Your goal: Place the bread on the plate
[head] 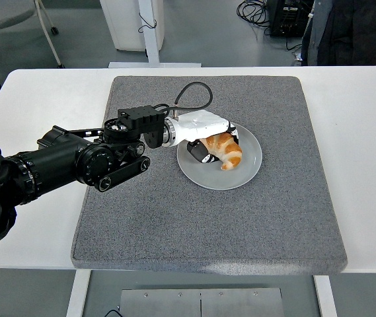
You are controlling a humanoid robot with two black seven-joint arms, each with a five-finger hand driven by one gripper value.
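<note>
A golden croissant [227,150] lies on the round grey plate [240,177] in the middle of the grey mat. My left hand [214,140], white with black fingers, reaches in from the left and sits over the croissant's left end. Its thumb [197,154] is on the near side and its fingers [238,133] curl over the far side, still closed around the bread. The bread rests on the plate's surface. My right arm is out of view.
The grey mat [207,218] covers the middle of the white table [366,132]. A cable [191,89] loops above my wrist. Dark clothing [356,30] hangs at the top right, beyond the table.
</note>
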